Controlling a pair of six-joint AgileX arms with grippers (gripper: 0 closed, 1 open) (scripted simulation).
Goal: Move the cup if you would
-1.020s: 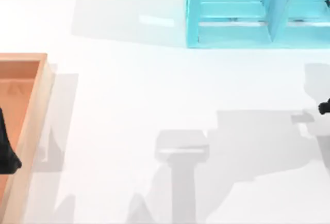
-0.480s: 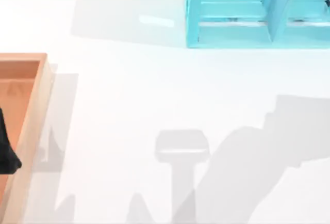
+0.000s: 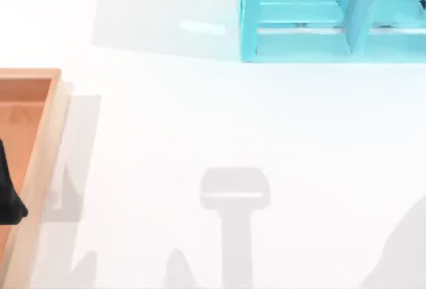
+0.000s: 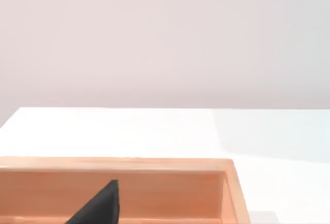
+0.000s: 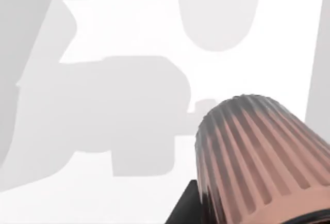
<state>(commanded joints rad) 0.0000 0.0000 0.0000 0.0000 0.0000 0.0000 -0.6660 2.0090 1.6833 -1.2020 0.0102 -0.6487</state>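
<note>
While the ribbed reddish-brown cup (image 5: 258,157) hangs close under the right wrist camera above the white table (image 3: 233,122), well away from the turquoise shelf (image 3: 333,16), I cannot tell how any fingers stand.

White table (image 3: 200,116) carries a turquoise shelf (image 3: 299,42) at its far edge, right of centre, with an upright divider between two compartments. A wooden tray (image 3: 50,142) sits at the table's left edge, well apart from the shelf. The black pointed shape (image 3: 8,192) over the tray is my left gripper's fingertip.
</note>
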